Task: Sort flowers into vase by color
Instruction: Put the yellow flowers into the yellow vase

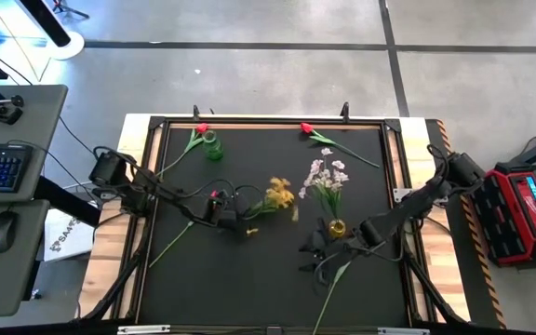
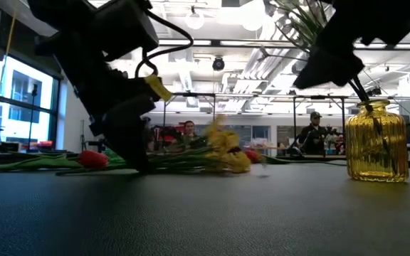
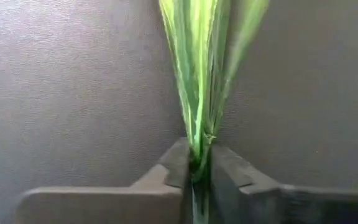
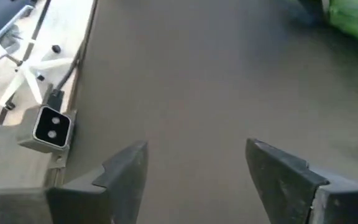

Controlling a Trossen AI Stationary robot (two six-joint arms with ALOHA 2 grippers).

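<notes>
My left gripper point(image 1: 246, 225) is down at the black mat, left of centre, shut on the green stem of the yellow flower spray point(image 1: 280, 196). The white-pink spray point(image 1: 326, 177) stands in the yellow vase point(image 1: 338, 228). One red tulip point(image 1: 201, 128) lies beside the small green vase point(image 1: 212, 149) at the far left. Another red tulip point(image 1: 307, 127) lies flat at the far side, and a third point(image 2: 91, 158) lies beside my left arm. My right gripper point(image 1: 308, 251) hovers open near the yellow vase, with nothing between its fingers point(image 4: 194, 168). My left gripper pinches the yellow spray's green stem point(image 3: 199, 149) between its two fingers, at the end away from the blossoms. The fingers slant down from the table's left side and stand at the mat point(image 2: 130, 160). The spray lies about level and low over the mat, blossoms point(image 2: 224, 149) toward the right.
A loose green stem point(image 1: 333, 284) lies on the mat near the front edge, below my right gripper. A small camera block point(image 4: 51, 127) sits at the table's wooden border. A keyboard and mouse desk stands left of the table, a red case on the right.
</notes>
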